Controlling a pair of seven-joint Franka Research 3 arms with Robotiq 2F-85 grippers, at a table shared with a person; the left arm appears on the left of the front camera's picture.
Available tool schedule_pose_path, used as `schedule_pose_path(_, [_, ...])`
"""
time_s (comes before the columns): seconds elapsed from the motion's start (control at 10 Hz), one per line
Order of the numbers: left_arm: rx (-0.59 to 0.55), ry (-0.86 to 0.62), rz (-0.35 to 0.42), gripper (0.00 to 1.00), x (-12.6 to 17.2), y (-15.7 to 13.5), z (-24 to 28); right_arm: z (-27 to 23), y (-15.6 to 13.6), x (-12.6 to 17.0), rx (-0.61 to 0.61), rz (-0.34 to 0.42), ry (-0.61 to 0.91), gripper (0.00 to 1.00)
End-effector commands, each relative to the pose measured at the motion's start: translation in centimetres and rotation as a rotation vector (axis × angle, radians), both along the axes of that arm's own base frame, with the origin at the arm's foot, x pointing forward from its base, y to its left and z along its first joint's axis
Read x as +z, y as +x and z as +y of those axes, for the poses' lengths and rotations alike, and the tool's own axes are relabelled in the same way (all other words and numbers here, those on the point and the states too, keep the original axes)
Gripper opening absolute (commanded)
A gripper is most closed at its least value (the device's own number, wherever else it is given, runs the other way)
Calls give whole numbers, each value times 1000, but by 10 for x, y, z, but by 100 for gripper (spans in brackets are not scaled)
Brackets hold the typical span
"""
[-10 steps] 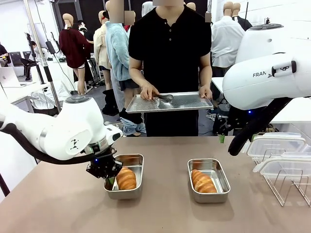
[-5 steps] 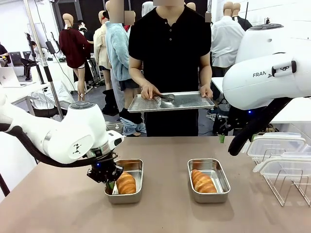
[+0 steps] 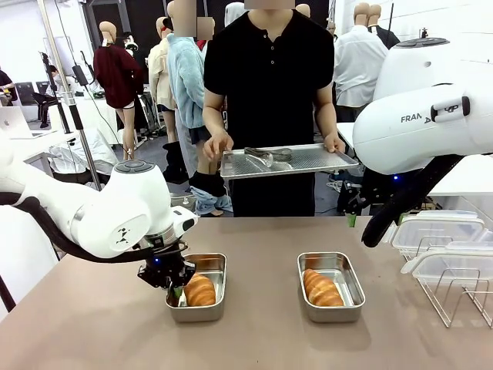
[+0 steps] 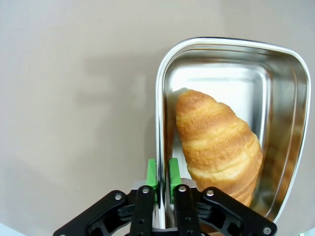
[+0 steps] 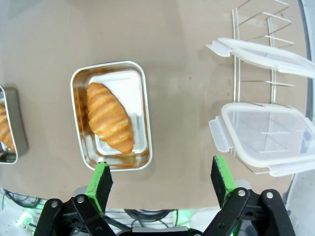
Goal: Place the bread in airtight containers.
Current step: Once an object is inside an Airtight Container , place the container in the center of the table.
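Note:
Two steel airtight containers stand open on the table, each with one bread roll in it. In the left container [image 3: 216, 255] the bread [image 3: 200, 290] lies lengthwise. My left gripper [image 3: 176, 291] is at its near-left wall. The left wrist view has that gripper [image 4: 162, 172] shut on the container's wall [image 4: 236, 44], one green pad on each side, beside the bread [image 4: 219, 142]. The right container [image 3: 351, 305] holds the other bread [image 3: 322, 287]. My right gripper [image 5: 163, 184] hangs open high over the table's far side, behind and to the right of the right container [image 5: 142, 98].
Clear plastic lids [image 3: 435, 231] lean in a wire rack [image 3: 454, 297] at the table's right end, and appear as lids [image 5: 266, 137] in the right wrist view. Across the table a person holds a flat steel tray [image 3: 308, 160] with tongs [image 3: 266, 154] on it.
My left gripper has lowered slightly at the left container, which now sits flat. The person has shifted the tray to the right and taken one hand off the tongs.

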State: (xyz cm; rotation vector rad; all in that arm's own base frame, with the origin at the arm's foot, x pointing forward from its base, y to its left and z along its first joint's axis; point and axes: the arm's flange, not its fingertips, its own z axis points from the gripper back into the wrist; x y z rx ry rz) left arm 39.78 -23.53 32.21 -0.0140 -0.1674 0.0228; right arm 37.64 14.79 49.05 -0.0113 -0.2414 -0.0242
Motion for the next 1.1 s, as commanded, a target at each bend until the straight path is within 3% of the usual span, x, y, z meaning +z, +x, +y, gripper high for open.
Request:
schedule_pose_path(0.0, [35, 8, -16, 68, 0, 5, -3, 1, -1, 0, 2, -1, 1, 100])
schedule_pose_path(0.1, [36, -3, -7, 88, 5, 4, -3, 1, -1, 0, 2, -1, 1, 100])
schedule_pose_path(0.2, [30, -11, -6, 100, 10, 3, -4, 1, -1, 0, 2, -1, 1, 100])
schedule_pose_path(1.0, [37, -13, -2, 100, 22, 4, 2, 1, -1, 0, 2, -1, 1, 100])
